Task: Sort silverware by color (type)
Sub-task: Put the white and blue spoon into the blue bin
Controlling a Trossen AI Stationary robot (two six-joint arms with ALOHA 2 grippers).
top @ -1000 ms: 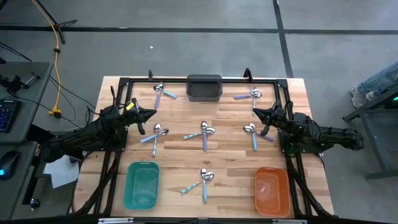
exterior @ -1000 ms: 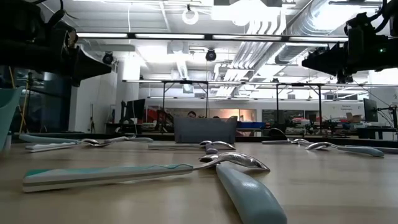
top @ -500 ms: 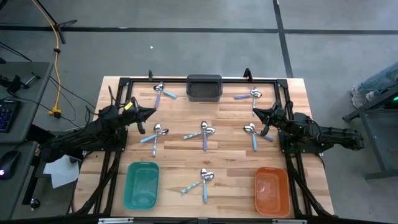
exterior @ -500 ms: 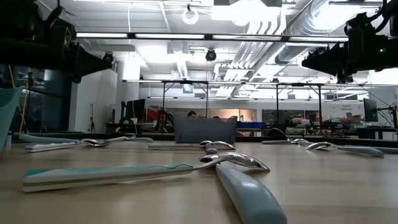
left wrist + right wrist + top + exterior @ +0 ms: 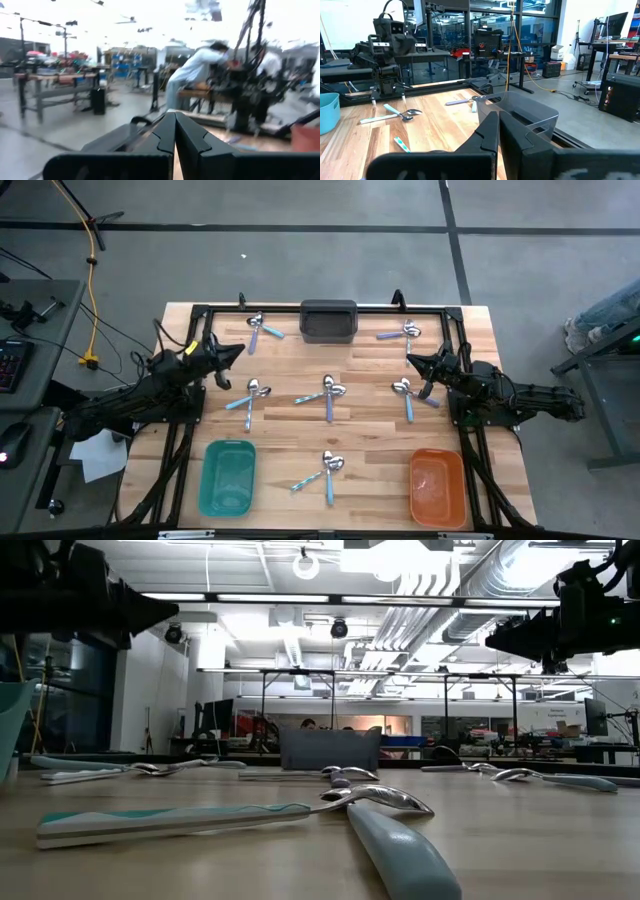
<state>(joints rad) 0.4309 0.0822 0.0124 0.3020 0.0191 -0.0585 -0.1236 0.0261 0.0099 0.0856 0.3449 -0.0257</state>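
The silverware lies in crossed pairs on the wooden table (image 5: 360, 430): small spoons with light blue, teal and purple handles, at the far left (image 5: 262, 329), far right (image 5: 401, 332), left (image 5: 248, 395), middle (image 5: 328, 394), right (image 5: 407, 395) and near middle (image 5: 323, 470). My left gripper (image 5: 240, 347) is shut and holds nothing; it hovers above the table's left side, between the far-left and left pairs. In its wrist view the fingers (image 5: 165, 131) meet. My right gripper (image 5: 408, 359) is shut too (image 5: 498, 120), hovering over the right side, just beyond the right pair.
A grey bin (image 5: 328, 320) stands at the middle of the far edge, a teal bin (image 5: 228, 476) near left, an orange bin (image 5: 437, 485) near right. A black frame runs round the table. A person (image 5: 200, 65) shows in the room beyond.
My left gripper has tipped its fingers upward from a downward slant to about level, and its tip has risen and swung a little toward the far edge. It has stayed shut. The spoons and the right arm have kept still.
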